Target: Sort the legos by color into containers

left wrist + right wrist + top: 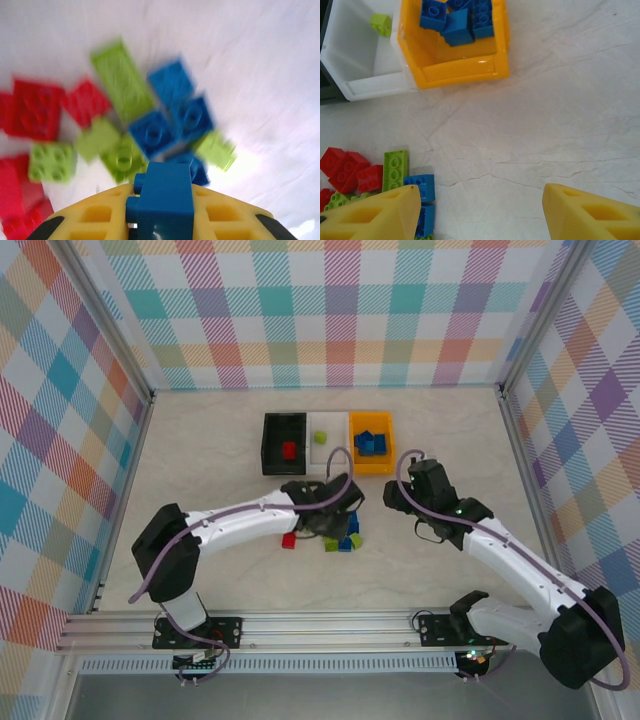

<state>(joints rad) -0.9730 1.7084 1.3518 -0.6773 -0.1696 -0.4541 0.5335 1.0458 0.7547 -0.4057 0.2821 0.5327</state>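
Note:
My left gripper [163, 196] is shut on a blue lego [166, 200], held just above the loose pile of red, lime green and blue legos [125, 120]. From above, that left gripper [337, 512] hangs over the pile [342, 539] in front of the bins. My right gripper [480, 212] is open and holds nothing; it hovers to the right of the pile [395, 175]. At the back, the black bin [270, 445] holds a red lego [289, 450]. The white bin [328, 457] holds a green lego [320, 437]. The orange-yellow bin [371, 469] holds several blue legos [371, 443].
The three bins stand side by side, touching, just beyond the pile. In the right wrist view the orange-yellow bin [460, 70] and white bin [365, 85] lie ahead. Bare table stretches right of my right gripper [402, 502]. Plaid walls enclose the table.

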